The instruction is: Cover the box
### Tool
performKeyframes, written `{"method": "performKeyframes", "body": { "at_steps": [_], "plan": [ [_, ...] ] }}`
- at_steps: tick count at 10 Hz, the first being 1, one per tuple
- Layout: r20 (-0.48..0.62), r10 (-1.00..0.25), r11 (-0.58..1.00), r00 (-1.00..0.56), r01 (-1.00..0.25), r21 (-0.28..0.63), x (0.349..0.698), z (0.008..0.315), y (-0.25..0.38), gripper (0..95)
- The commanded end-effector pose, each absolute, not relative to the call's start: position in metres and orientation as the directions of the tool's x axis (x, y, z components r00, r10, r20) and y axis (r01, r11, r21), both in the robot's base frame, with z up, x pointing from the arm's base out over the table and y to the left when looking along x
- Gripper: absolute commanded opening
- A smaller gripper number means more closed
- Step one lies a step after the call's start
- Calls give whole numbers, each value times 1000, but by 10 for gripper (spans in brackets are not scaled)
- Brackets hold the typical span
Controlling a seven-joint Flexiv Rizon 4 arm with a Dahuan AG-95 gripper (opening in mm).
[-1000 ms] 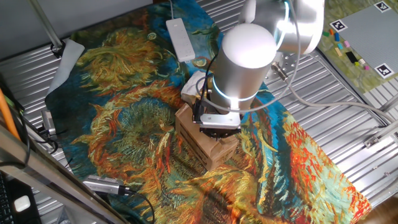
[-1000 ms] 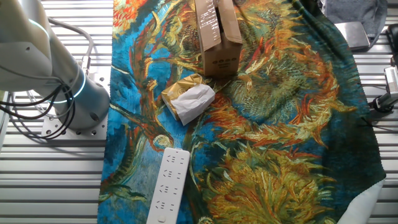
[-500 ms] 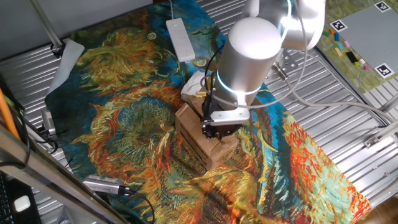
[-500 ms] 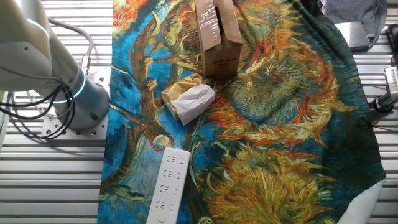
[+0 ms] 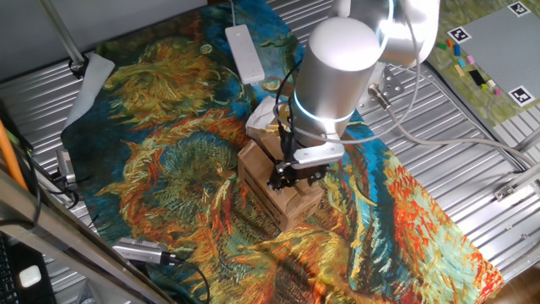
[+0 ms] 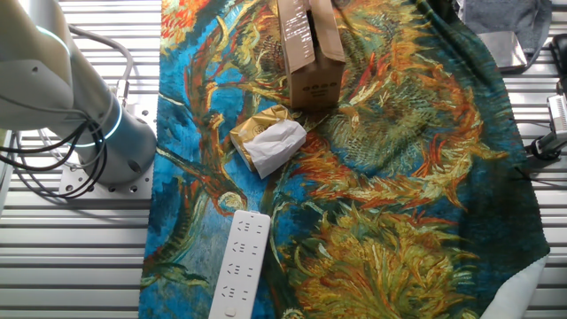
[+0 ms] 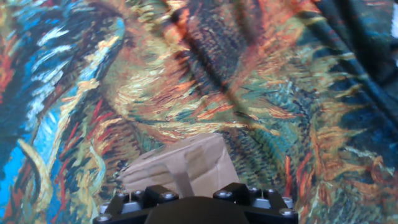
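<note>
The box [image 5: 267, 196] is a small brown cardboard carton standing on the sunflower-patterned cloth [image 5: 169, 160]. Its top looks closed in the other fixed view, where the box [image 6: 312, 53] stands at the upper edge. My gripper [image 5: 295, 175] hangs right over the box top, touching or nearly touching it, with the wrist tilted. In the hand view only the black gripper body [image 7: 196, 206] fills the bottom edge, and the box [image 7: 180, 163] lies just beyond it. The jaws stand partly open.
Crumpled white paper [image 6: 273, 142] on a yellowish wrapper lies beside the box. A white power strip [image 6: 239, 261] lies further along the cloth. The arm's base [image 6: 97, 142] stands on the ribbed metal table. A metal tool [image 5: 143, 251] lies near the cloth's edge.
The wrist has turned slightly over the box, showing more of the black gripper. The box, paper and power strip have not moved.
</note>
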State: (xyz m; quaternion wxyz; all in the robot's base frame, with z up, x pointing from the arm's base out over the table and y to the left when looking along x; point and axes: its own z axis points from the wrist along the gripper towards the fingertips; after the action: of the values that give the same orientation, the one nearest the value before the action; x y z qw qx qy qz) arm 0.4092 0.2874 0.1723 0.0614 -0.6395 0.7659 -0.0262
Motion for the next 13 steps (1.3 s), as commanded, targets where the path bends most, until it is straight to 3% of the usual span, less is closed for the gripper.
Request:
{"method": "performKeyframes", "body": {
  "at_steps": [1,2,4,13],
  "plan": [
    [-65,-978,208,-201,-969,-136,412,164,287,760],
    [-82,-970,237,-227,-963,-130,415,160,285,380],
    [-91,-961,272,-262,-954,-126,415,158,284,0],
    [-72,-957,289,-281,-947,-142,419,147,279,0]
  ]
}}
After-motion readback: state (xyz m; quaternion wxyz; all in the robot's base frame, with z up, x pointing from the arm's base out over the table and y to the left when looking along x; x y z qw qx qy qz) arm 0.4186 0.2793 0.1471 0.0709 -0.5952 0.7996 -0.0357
